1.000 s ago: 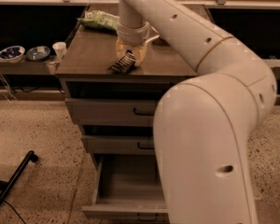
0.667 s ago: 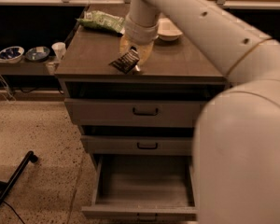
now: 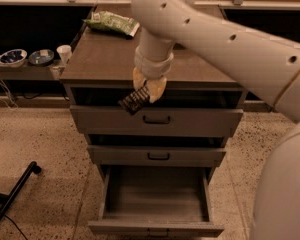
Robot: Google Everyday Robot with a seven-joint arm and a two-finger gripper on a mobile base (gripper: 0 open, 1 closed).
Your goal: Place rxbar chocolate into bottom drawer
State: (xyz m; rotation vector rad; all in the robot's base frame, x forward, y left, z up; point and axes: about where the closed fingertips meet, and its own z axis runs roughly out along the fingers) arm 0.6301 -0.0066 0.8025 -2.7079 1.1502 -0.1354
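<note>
Right now, in the camera view, the hand (image 3: 149, 87) hangs just past the front edge of the tabletop (image 3: 105, 59), near its middle. Its fingers are pinched together on the rxbar chocolate (image 3: 134, 100), which juts out tilted to the lower left, in front of the top drawer (image 3: 200, 119). Well below, the bottom drawer (image 3: 155, 228) stands pulled out, its floor bare. A green bag (image 3: 111, 23) lies at the tabletop's back left corner.

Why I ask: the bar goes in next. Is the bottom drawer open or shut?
Open: bottom drawer pulled out, interior showing. Gripper holds bar above it.
</note>
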